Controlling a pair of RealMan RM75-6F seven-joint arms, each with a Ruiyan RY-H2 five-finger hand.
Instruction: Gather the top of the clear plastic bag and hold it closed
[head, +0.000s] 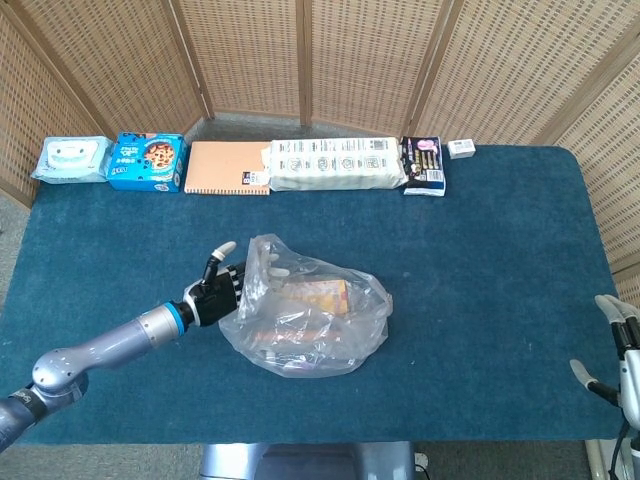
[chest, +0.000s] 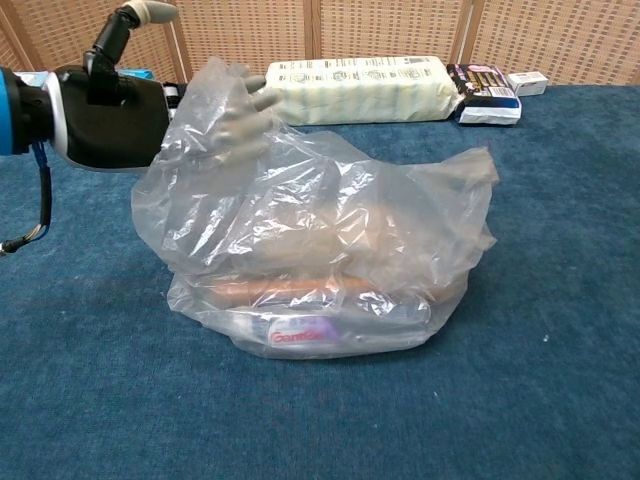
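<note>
Bag (chest: 330, 245): mid-table, slumped, mouth gaping.
Left hand (head: 225, 285): fingers in the bag's upper left film, grasp unclear.
Right hand (head: 618, 352): spread, empty, table edge.
Advice: bunch all loose film before squeezing.

Bare table (head: 480, 300) lies right of the bag (head: 310, 320).

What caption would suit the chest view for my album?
Robot's left hand reaching into the top of a clear plastic bag of groceries on a blue table.
</note>
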